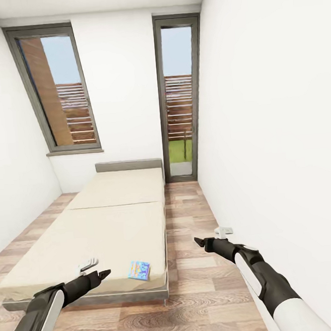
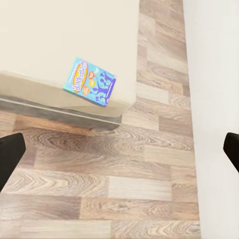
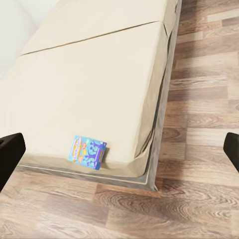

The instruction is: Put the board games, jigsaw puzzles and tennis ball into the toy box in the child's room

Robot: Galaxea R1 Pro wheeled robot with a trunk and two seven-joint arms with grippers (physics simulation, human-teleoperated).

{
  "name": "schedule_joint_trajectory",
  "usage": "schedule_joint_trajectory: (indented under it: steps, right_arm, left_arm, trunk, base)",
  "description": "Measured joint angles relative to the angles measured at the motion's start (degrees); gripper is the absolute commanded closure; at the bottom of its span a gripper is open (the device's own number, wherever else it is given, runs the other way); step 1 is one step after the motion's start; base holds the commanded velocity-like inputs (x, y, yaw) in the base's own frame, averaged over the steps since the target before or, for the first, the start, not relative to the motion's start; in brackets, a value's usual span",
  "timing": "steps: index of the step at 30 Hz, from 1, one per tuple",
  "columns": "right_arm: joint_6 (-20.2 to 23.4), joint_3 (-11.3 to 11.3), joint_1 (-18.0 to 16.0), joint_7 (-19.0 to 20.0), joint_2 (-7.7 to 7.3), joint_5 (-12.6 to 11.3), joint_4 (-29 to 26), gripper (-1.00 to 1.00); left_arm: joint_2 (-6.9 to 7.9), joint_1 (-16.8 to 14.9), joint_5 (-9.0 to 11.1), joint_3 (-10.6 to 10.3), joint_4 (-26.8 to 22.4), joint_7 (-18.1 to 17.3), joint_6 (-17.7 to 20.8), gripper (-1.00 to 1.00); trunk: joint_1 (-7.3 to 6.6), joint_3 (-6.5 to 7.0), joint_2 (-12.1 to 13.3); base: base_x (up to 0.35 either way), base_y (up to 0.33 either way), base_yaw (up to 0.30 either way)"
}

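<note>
A small blue board game (image 1: 139, 269) lies flat on the beige bed (image 1: 109, 214), near the mattress corner closest to me. It also appears as the blue box (image 2: 90, 81) in the left wrist view and the blue box (image 3: 87, 153) in the right wrist view. My left gripper (image 1: 105, 274) hovers open over the bed's near edge, just left of the game, with its fingertips (image 2: 10, 152) spread wide. Over the floor to the right of the bed, my right gripper (image 1: 197, 241) is open and empty, its fingertips (image 3: 10, 152) wide apart. The table, toy box, puzzles and tennis ball are out of view.
A strip of wood-plank floor (image 1: 191, 243) runs between the bed and the white right wall (image 1: 284, 151). A tall glass door (image 1: 179, 99) and a window (image 1: 60, 89) stand at the far end. The grey headboard (image 1: 128, 165) is against the far wall.
</note>
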Motion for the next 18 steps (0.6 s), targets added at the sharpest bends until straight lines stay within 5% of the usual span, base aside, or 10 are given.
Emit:
schedule_joint_trajectory:
  steps: [18]
  right_arm:
    - [0.0,-0.1,0.0,0.0,-0.07,0.0,-0.2,-1.0]
  left_arm:
    - [0.0,0.0,0.0,0.0,0.0,0.0,-0.1,-1.0]
  trunk:
    - [-0.01,0.0,0.0]
  base:
    - [0.064,-0.164,0.008]
